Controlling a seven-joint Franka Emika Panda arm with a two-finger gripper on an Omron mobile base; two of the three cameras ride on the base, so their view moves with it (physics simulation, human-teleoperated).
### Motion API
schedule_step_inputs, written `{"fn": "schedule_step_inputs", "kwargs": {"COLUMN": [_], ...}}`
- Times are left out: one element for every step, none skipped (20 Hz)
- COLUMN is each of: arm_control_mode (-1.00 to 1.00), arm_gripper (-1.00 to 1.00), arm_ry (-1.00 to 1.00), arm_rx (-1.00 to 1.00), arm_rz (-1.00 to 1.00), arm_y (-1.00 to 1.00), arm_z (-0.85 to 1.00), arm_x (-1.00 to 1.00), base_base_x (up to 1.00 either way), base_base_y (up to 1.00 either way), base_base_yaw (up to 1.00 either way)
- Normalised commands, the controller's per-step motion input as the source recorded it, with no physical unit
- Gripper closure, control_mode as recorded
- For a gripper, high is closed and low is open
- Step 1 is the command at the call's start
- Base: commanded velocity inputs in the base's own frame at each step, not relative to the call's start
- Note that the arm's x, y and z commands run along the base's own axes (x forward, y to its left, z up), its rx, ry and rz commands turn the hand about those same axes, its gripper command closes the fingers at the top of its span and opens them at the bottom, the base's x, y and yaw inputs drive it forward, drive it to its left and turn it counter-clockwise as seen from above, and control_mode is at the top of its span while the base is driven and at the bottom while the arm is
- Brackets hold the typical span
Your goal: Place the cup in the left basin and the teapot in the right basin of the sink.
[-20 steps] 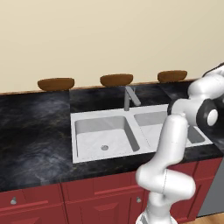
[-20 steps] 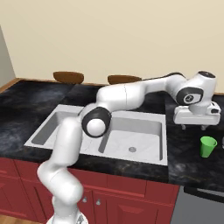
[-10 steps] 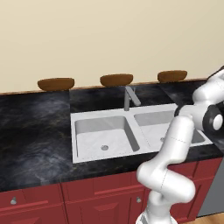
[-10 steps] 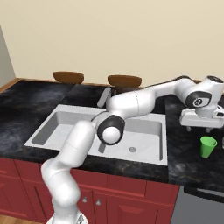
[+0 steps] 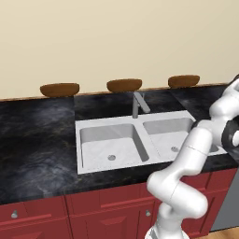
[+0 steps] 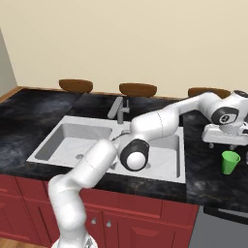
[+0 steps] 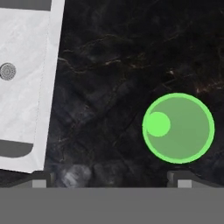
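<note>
Since the earlier frames the arm has been swung further right, and in the left base view both bowls of the sink [image 5: 135,140] are seen empty in the black counter [image 5: 37,140], three brown stool backs standing behind it. From the right base view the gripper [image 6: 227,142] is held wide open just above the cup [image 6: 230,162], which stands upright on the counter right of the right basin [image 6: 167,152]. Through the hand view the cup [image 7: 178,128] is seen from above, empty, toward the right fingertip [image 7: 183,179], well apart from the sink's edge.

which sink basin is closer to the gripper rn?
The right-hand white marble-look basin. The open gripper hovers over the black stone counter to its right, above the bright green cup; the wider left-hand basin lies beyond the divider.
</note>
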Motion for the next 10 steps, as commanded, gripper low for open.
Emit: {"fn": "schedule_step_inputs", "kwargs": {"arm_control_mode": [-1.00, -1.00, -1.00, -1.00, -1.00, -1.00, -1.00, -1.00, -1.00, -1.00], "arm_gripper": [-1.00, -1.00, -1.00, -1.00, -1.00, -1.00, -1.00, -1.00, -1.00, -1.00], "arm_ry": [0.00, 0.00, 0.00, 0.00, 0.00, 0.00, 0.00, 0.00, 0.00, 0.00], "arm_rx": [0.01, 0.00, 0.01, 0.00, 0.00, 0.00, 0.00, 0.00, 0.00, 0.00], "arm_rz": [0.00, 0.00, 0.00, 0.00, 0.00, 0.00, 0.00, 0.00, 0.00, 0.00], "arm_y": [-0.11, -0.10, -0.11, -0.11, -0.14, -0.15, -0.13, -0.11, -0.11, -0.10], "arm_z": [-0.24, -0.23, -0.19, -0.15, -0.12, -0.12, -0.12, -0.12, -0.11, -0.09], "arm_x": [0.16, 0.15, 0.12, 0.11, 0.08, 0.06, 0.06, 0.02, 0.00, 0.00], "base_base_x": [0.00, 0.00, 0.00, 0.00, 0.00, 0.00, 0.00, 0.00, 0.00, 0.00], "base_base_y": [0.00, 0.00, 0.00, 0.00, 0.00, 0.00, 0.00, 0.00, 0.00, 0.00], "base_base_yaw": [0.00, 0.00, 0.00, 0.00, 0.00, 0.00, 0.00, 0.00, 0.00, 0.00]}}
